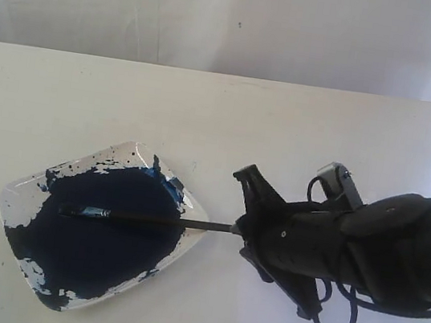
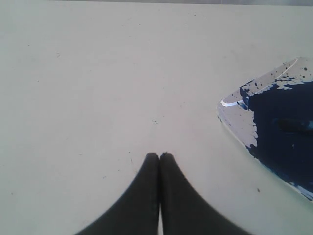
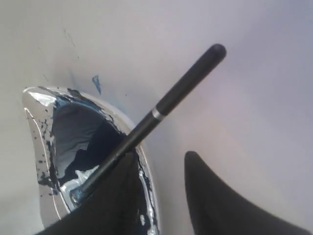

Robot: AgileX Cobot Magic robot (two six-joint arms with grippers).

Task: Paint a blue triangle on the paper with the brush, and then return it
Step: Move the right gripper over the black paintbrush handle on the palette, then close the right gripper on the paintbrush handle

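The brush [image 1: 142,218] lies across a white dish [image 1: 20,189] of dark-blue paint, its blue-stained tip resting in the paint pool [image 1: 97,245] and its black handle pointing right over the rim. My right gripper [image 1: 246,215] is at the handle end. In the right wrist view this gripper [image 3: 161,156] is open; the brush [image 3: 166,103] with its silver band runs past one finger [image 3: 122,196], not between the two. My left gripper [image 2: 160,155] is shut on nothing over bare tabletop beside the dish [image 2: 234,115]. White paper lies under my right arm; no blue triangle shows.
A small blue smear [image 3: 96,83] marks the table just outside the dish rim [image 3: 32,103]. The cream tabletop [image 1: 207,111] runs back to a white wall [image 1: 221,16]. The right arm's cables [image 1: 331,309] hang near the table's front right.
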